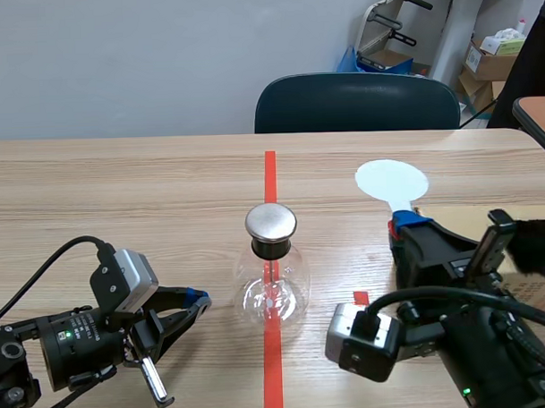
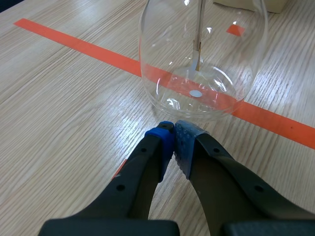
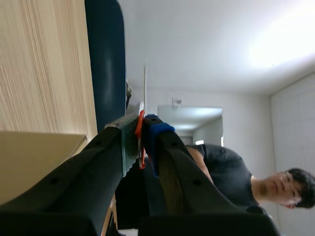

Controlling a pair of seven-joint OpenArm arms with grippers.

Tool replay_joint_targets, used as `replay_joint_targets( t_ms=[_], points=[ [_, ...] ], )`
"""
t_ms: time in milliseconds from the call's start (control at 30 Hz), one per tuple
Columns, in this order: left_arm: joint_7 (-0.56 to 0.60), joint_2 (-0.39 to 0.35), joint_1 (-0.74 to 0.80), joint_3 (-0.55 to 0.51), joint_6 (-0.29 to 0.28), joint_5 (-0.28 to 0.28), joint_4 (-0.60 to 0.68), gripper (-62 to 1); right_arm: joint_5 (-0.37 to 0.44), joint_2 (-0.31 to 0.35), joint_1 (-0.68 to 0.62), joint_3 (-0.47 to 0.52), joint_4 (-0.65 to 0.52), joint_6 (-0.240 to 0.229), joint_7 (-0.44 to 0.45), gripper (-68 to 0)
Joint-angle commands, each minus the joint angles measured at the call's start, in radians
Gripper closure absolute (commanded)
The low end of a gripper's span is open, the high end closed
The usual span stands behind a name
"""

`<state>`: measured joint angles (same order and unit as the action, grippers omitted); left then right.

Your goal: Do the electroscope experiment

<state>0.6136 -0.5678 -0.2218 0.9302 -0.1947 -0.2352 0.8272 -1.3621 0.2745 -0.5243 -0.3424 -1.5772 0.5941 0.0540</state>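
The electroscope point(image 1: 272, 276), a clear glass flask with a round metal cap point(image 1: 270, 223), stands on the orange-red line at mid-table. My left gripper point(image 1: 200, 302) lies low on the table just left of it, shut on nothing. In the left wrist view its fingertips point(image 2: 173, 130) meet right before the flask point(image 2: 204, 59), and a thin strip point(image 2: 198, 54) hangs inside the glass. My right gripper point(image 1: 407, 224), turned on its side to the right of the flask, is shut on the red handle point(image 3: 140, 132) of a paddle with a white disc point(image 1: 393, 180).
A dark chair point(image 1: 357, 103) stands behind the table's far edge. A beige cardboard box point(image 1: 488, 216) and a black furry thing point(image 1: 538, 248) lie at the right. A person point(image 3: 231, 177) shows in the right wrist view. Boxes point(image 1: 491, 62) stand in the far corner.
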Motion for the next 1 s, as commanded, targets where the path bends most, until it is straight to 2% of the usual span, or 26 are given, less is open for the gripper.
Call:
replay_joint_targets(
  t_ms=[0,300,533,733,967],
  points=[
    [0.013,0.005,-0.005,0.001,-0.002,-0.007,0.023,-3.1,0.0,0.005,0.009,0.004,-0.018,0.011,0.03,-0.6],
    [0.013,0.005,-0.005,0.001,-0.002,-0.007,0.023,-3.1,0.0,0.005,0.009,0.004,-0.018,0.011,0.269,-0.6],
    [0.013,0.005,-0.005,0.001,-0.002,-0.007,0.023,-3.1,0.0,0.005,0.009,0.004,-0.018,0.011,0.399,-0.6],
    [0.013,0.005,-0.005,0.001,-0.002,-0.007,0.023,-3.1,0.0,0.005,0.009,0.004,-0.018,0.011,0.454,-0.6],
    [0.013,0.005,-0.005,0.001,-0.002,-0.007,0.023,-3.1,0.0,0.005,0.01,0.004,-0.018,0.011,0.462,-0.6]
  ],
)
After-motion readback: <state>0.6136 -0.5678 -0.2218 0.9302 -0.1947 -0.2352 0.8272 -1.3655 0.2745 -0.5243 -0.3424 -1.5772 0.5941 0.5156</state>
